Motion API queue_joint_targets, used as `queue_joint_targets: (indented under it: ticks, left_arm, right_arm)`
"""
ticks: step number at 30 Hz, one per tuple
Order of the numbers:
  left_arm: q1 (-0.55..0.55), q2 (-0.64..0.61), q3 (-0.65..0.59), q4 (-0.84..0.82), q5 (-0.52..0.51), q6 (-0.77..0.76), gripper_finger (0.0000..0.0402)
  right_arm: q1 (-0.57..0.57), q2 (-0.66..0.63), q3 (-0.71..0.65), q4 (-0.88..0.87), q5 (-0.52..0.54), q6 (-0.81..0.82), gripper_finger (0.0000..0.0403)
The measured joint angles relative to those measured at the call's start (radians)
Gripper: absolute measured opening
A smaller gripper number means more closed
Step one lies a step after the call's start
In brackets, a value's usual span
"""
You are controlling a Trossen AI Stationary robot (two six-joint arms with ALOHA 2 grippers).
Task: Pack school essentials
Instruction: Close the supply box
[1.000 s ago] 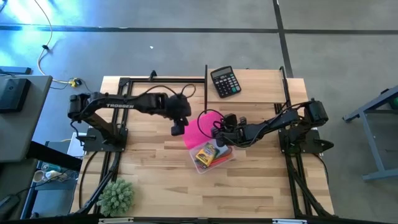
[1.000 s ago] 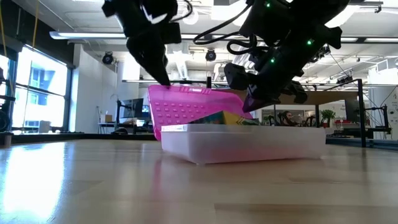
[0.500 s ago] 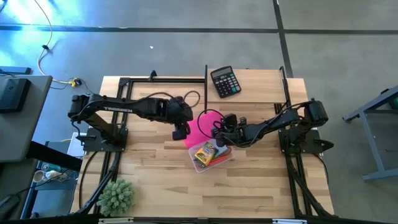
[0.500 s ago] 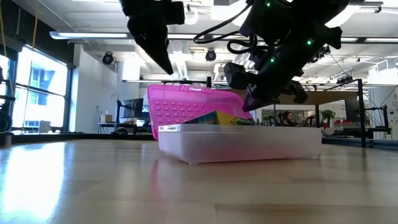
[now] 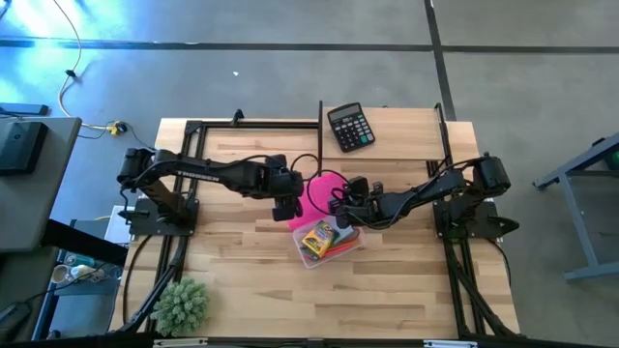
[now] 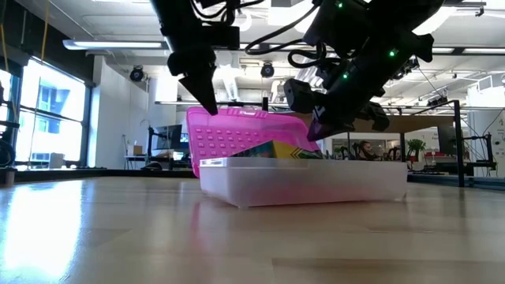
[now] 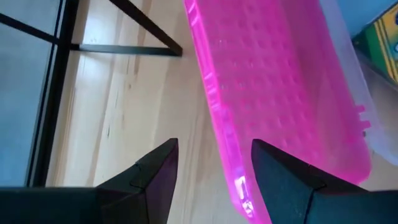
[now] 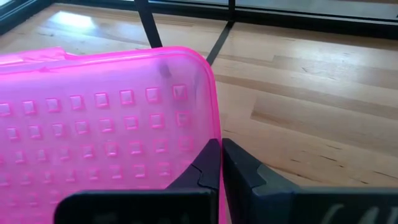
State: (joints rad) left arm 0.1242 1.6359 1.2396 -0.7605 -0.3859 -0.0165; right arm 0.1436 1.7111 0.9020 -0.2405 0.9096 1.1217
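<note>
A clear plastic box (image 5: 336, 253) (image 6: 308, 185) sits on the table with its pink studded lid (image 5: 319, 191) (image 6: 237, 134) tilted up, the lid's lower edge at the box. Inside lie the yellow-green crayon box (image 5: 318, 235) (image 6: 278, 148) and something red (image 5: 345, 248). My right gripper (image 5: 340, 205) (image 8: 221, 163) is shut on the lid's right side. My left gripper (image 5: 283, 203) (image 7: 214, 171) is open at the lid's left edge, its tips just above the lid's upper corner (image 6: 197, 114). The other stationery is hidden. My right gripper pinches the pink lid's side edge (image 8: 217, 134), below its rounded corner, between its two fingers, coming from the table's right and slanting down. The lid stays tilted up over the box. My left gripper's open fingers (image 7: 280, 177) straddle the lid's edge (image 7: 219, 146); whether they touch it I cannot tell.
A black calculator (image 5: 350, 127) lies near the far edge, behind the box. A spiky green plant ball (image 5: 181, 304) sits at the near left corner. Bare wood lies in front of the box and on its right. Black frame bars (image 7: 93, 46) run along the left and far sides.
My left gripper has barely moved, staying at the lid's left edge by the lid's upper corner. My right gripper has stayed shut on the lid.
</note>
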Motion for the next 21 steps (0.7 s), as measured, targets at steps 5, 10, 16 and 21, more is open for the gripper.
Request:
queue_joint_targets:
  ticks: [5, 10, 16, 21]
  left_arm:
    - [0.000, 0.003, 0.000, -0.002, 0.000, -0.018, 0.0184]
    - [0.000, 0.003, 0.000, -0.016, 0.000, -0.018, 0.0156]
    - [-0.002, 0.003, 0.000, -0.021, 0.000, -0.013, 0.0111]
    - [-0.007, 0.003, 0.000, -0.021, 0.002, 0.012, 0.0071]
  right_arm:
    - [0.000, 0.000, 0.000, 0.005, 0.000, 0.000, 0.0000]
    - [0.000, 0.000, 0.000, 0.006, 0.000, 0.000, 0.0000]
    - [0.000, 0.000, 0.000, 0.007, 0.000, 0.000, 0.0000]
    - [0.000, 0.000, 0.000, 0.009, 0.000, 0.000, 0.0000]
